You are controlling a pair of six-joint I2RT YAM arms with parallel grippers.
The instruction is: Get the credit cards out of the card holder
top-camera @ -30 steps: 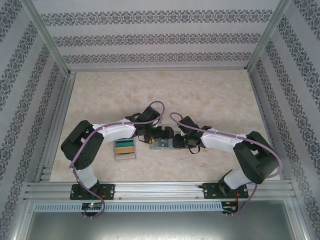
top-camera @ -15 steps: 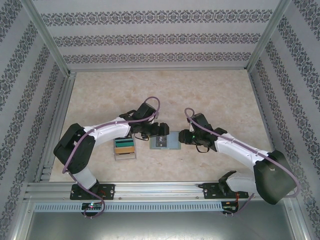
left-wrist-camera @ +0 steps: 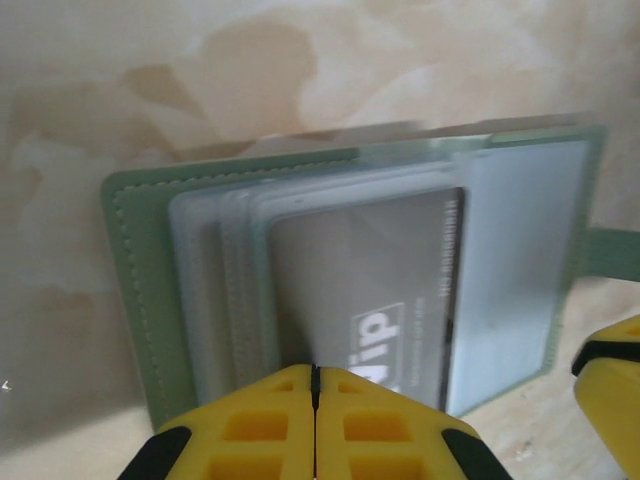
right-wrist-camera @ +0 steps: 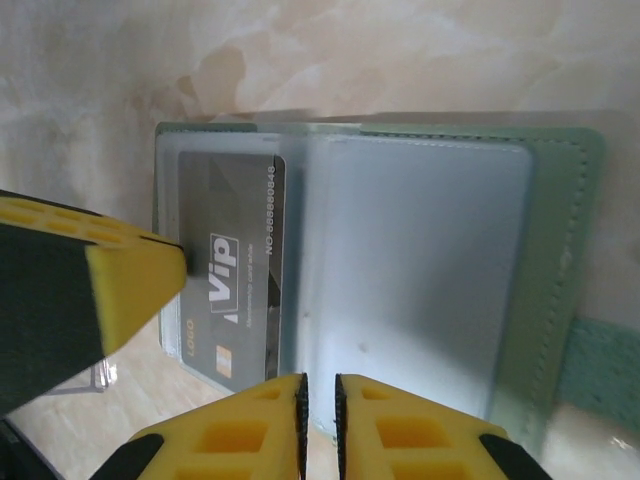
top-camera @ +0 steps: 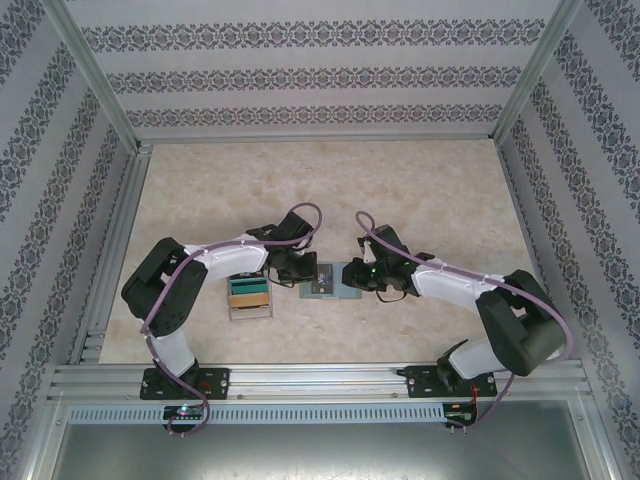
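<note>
1. Both arms have drawn in on the card holder [top-camera: 330, 283] over the last half second. The right arm's elbow, then swung wide toward the counter's [top-camera: 420, 190] right edge, is folded in again. The left end effector [left-wrist-camera: 315, 385] has come down onto the holder's left end and clenched from wide open. The holder itself has not shifted.
2. The holder lies open and flat near the front middle of the counter, between the two end effectors and just right of a clear tray [top-camera: 249, 295] of coloured cards.
3. The left end effector's fingers are pressed tight together, their tips over the near edge of a grey "Vip" card [left-wrist-camera: 380, 290]. We cannot tell whether they pinch the card or merely press on it.
4. The right end effector [right-wrist-camera: 318, 395] is part open, with a clear gap between its fingers and nothing visible in it. Its tips sit at the edge of the holder's other leaf, and we judge that it is hovering above the holder.
5. As far as we can see, the grey card sits in its clear sleeve, with more sleeves layered beside it. No loose card lies next to the holder. We judge the removal barely begun, with every card left to draw.
</note>
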